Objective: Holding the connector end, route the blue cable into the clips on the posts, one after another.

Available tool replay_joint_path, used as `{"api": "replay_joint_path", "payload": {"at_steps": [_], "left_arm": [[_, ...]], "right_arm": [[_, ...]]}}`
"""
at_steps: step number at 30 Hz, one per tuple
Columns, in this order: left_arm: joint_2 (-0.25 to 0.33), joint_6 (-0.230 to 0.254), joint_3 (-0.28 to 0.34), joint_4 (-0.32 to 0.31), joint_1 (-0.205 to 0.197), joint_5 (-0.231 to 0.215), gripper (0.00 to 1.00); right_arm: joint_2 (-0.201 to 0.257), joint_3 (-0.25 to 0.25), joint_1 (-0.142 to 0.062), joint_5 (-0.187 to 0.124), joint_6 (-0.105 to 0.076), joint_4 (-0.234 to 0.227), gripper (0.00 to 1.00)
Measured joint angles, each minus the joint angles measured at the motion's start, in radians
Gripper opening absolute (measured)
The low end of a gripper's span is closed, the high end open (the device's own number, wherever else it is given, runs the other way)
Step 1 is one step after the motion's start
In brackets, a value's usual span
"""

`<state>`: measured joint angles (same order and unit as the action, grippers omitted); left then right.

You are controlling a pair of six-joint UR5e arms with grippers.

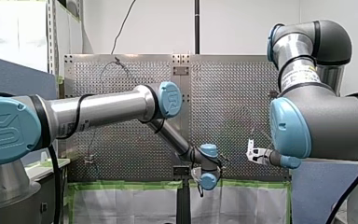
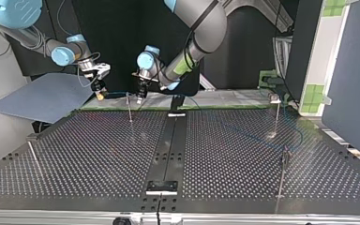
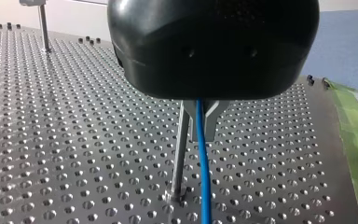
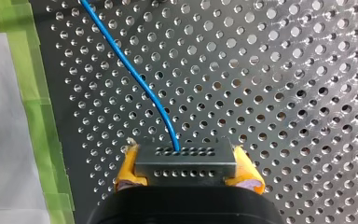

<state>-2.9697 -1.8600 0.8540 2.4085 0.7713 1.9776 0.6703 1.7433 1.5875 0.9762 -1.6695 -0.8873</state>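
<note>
Two end effectors hold one blue cable (image 4: pixel 130 70) over the perforated surface (image 3: pixel 74 140). My right end effector (image 4: pixel 186 170) has its yellow pads (image 4: pixel 126 170) clamped on either side of the grey connector (image 4: pixel 185 157). The cable leaves the connector's holed face straight ahead, then bends aside toward the green tape (image 4: pixel 32 93) at the surface's edge.

My left end effector (image 3: pixel 200 123) has its metal fingers (image 3: pixel 214 116) closed around the cable, just beside a thin upright post (image 3: pixel 179 154). The cable runs lengthwise between them and on past the post's foot.

Only the top view shows both and the cable at once. From my right end effector, well to one side of the post, the cable stretches nearly level to my left end effector right at the post's top. Beyond the post it trails faintly across the surface toward a second post (image 2: pixel 276 115). Whether it sits in the first post's clip I cannot tell. The front view shows the arms, but the cable is too thin to make out there.
</note>
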Motion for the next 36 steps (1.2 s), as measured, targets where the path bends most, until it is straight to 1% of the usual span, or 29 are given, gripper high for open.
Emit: {"api": "replay_joint_path", "payload": {"at_steps": [6,9,13,18,21,25,26,31,36], "left_arm": [[0.0,-0.025,-0.019,-0.001,-0.012,-0.015,0.0],[-0.001,-0.029,-0.026,-0.001,-0.015,-0.019,0.0],[-0.001,-0.034,-0.033,-0.001,-0.018,-0.026,0.0],[-0.012,-0.055,-0.048,-0.001,-0.021,-0.038,0.0],[-0.031,-0.075,-0.066,0.01,-0.027,-0.045,0.0],[-0.06,-0.106,-0.096,0.034,-0.036,-0.052,0.0],[-0.064,-0.113,-0.104,0.037,-0.038,-0.054,0.0],[-0.074,-0.13,-0.145,0.043,-0.053,-0.062,0.0],[-0.073,-0.132,-0.171,0.043,-0.057,-0.07,0.0]], "right_arm": [[-0.001,-0.007,0.0,-0.001,-0.001,-0.001,0.0],[-0.001,-0.013,-0.001,-0.002,-0.003,-0.001,0.0],[-0.002,-0.021,-0.001,-0.002,-0.018,-0.004,0.0],[-0.002,-0.032,-0.001,-0.002,-0.031,-0.007,0.0],[-0.003,-0.037,-0.001,-0.003,-0.045,-0.02,0.0],[-0.003,-0.049,-0.002,-0.006,-0.073,-0.038,0.0],[-0.003,-0.052,-0.002,-0.006,-0.077,-0.039,0.0],[-0.005,-0.065,-0.003,-0.008,-0.085,-0.041,0.0],[-0.005,-0.072,-0.003,-0.008,-0.086,-0.042,0.0]]}}
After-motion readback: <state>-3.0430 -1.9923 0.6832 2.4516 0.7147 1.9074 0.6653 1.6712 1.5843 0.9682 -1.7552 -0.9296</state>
